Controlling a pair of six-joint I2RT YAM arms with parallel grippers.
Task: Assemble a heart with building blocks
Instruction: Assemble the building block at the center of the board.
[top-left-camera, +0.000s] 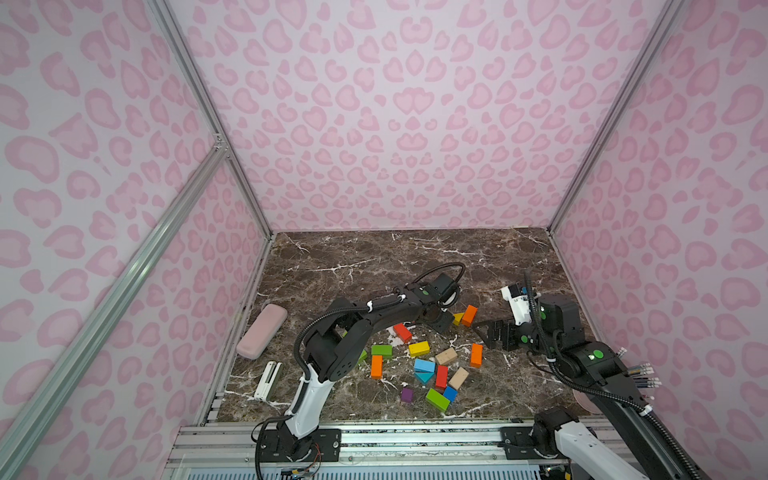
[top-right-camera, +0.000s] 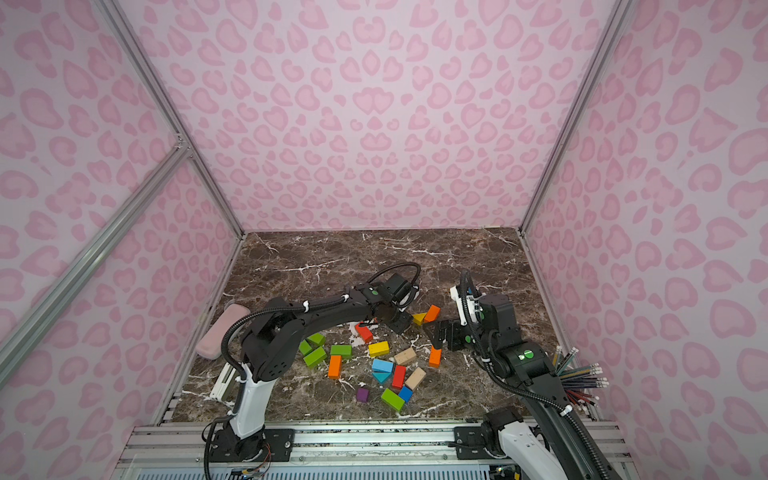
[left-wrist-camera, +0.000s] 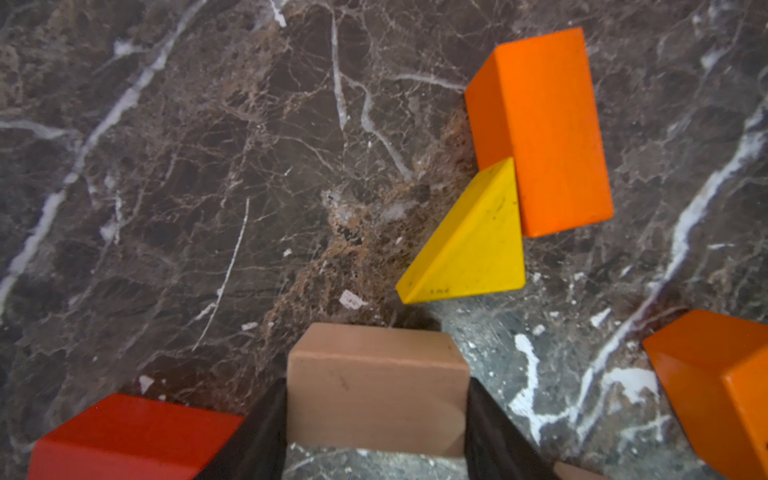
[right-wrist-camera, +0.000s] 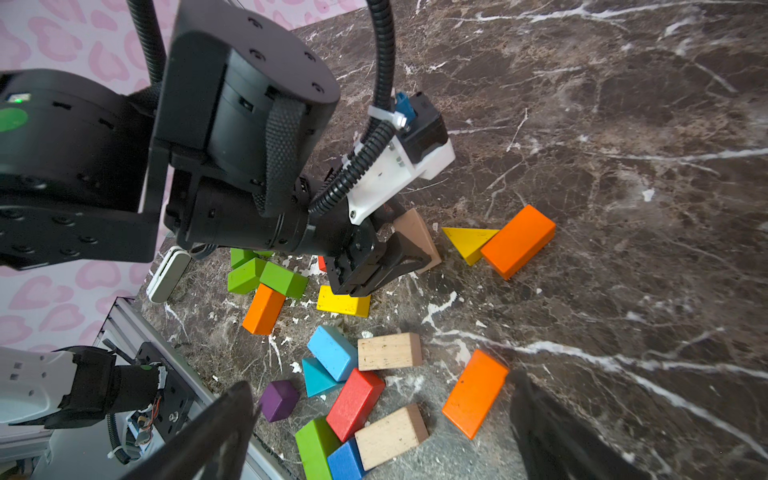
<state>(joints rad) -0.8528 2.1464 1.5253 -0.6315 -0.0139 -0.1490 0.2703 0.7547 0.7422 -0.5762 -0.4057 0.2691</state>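
My left gripper (left-wrist-camera: 376, 411) is shut on a plain tan block (left-wrist-camera: 376, 386) and holds it low over the marble, next to a yellow triangular prism (left-wrist-camera: 469, 245) that touches an orange brick (left-wrist-camera: 540, 129). In the right wrist view the same tan block (right-wrist-camera: 415, 232) sits between the left gripper's fingers (right-wrist-camera: 409, 259). A red brick (top-left-camera: 402, 332) lies just left of the left gripper (top-left-camera: 442, 321). My right gripper (top-left-camera: 482, 330) hovers open and holds nothing, above another orange brick (top-left-camera: 476, 354). Several more building blocks (top-left-camera: 424, 365) lie scattered towards the front.
A pink case (top-left-camera: 262, 330) and a white folded tool (top-left-camera: 268, 380) lie along the left wall. A bunch of pencils (top-left-camera: 642, 376) stands at the right wall behind my right arm. A metal rail (top-left-camera: 374, 436) runs along the front edge.
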